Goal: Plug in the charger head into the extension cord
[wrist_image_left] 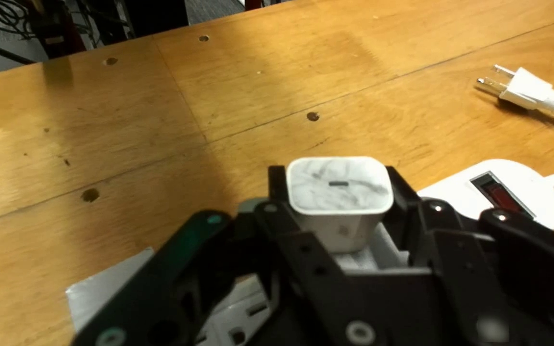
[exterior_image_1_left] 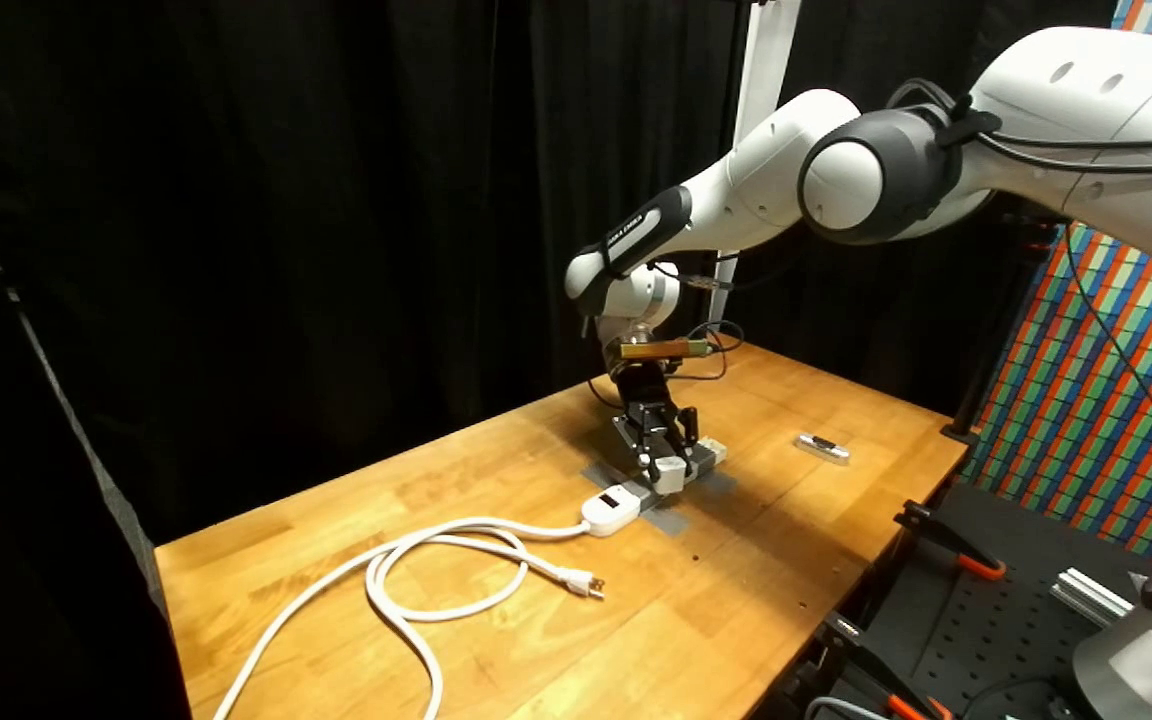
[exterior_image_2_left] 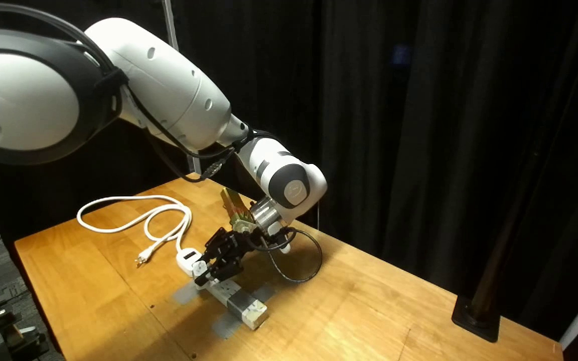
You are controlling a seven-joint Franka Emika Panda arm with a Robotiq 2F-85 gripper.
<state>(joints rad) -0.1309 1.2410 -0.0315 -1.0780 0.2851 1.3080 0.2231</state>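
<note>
Mid-frame in the wrist view, the black two-fingered gripper [wrist_image_left: 338, 193] pinches the white plastic charger cube [wrist_image_left: 339, 186] over the grey-and-white socket bar [exterior_image_2_left: 225, 289], contact unclear; likely light, rigid, slick, best held by opposite sides.

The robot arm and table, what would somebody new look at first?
Probably the big white robot arm, arching over the wooden table in both exterior views. Next might be the little white charger head, pinched in the gripper at the extension cord. The brightly coloured backdrop at the right of an exterior view could catch eyes too.
</note>
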